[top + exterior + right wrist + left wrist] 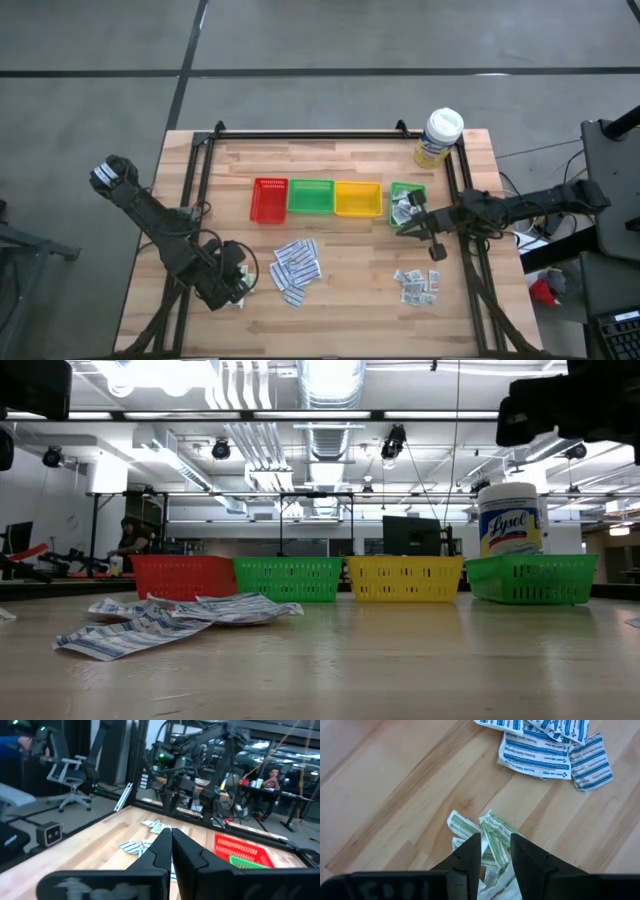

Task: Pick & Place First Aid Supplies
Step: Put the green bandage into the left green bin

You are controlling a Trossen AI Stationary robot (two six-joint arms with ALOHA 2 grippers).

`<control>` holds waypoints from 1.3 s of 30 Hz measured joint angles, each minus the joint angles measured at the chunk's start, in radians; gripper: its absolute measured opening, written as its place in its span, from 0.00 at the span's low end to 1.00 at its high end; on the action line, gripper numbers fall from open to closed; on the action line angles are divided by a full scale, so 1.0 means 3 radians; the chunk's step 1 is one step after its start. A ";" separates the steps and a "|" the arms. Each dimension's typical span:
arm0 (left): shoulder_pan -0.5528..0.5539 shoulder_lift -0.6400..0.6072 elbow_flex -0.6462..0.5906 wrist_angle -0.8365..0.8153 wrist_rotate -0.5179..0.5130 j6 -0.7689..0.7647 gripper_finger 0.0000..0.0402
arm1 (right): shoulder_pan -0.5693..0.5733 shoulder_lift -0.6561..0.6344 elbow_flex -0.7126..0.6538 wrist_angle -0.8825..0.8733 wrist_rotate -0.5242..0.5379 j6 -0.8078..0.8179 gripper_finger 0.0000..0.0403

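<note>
My left gripper (496, 842) stands at the table's near left (234, 290), part open above a crumpled bunch of pale green-white sachets (490, 827). Long white strips printed in blue (296, 268) lie in a loose heap at the table's middle (540, 750). Small grey-white squares (418, 286) lie flat at the near right. My right gripper (171, 835) is shut with nothing in it. It hangs level beside the near side of the right-hand green tray (407, 203), which has packets in it. My left gripper holds nothing between its two fingers (470, 852), coming slanting down from above. The sachets lie loose below the fingertips, on the wood.
A red tray (268, 200), a green tray (310, 196) and a yellow tray (357, 198) stand in a row across the middle. A white-lidded, yellow-labelled tub (441, 135) stands at the far right corner. Black frame rails (205, 170) run along the table's sides and back.
</note>
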 joint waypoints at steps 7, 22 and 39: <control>0.0000 -0.0001 -0.0028 -0.0001 0.0063 -0.0041 0.27 | -0.0157 -0.0170 -0.0270 0.0183 0.0278 0.0225 0.02; 0.0006 0.0006 -0.0034 0.0104 0.0547 -0.0608 0.27 | -0.0165 -0.0170 -0.0296 0.0195 0.0278 0.0238 0.02; 0.0102 0.0034 -0.0111 -0.0300 0.0725 -0.0752 0.27 | -0.0165 -0.0158 -0.0296 0.0160 0.0278 0.0215 0.02</control>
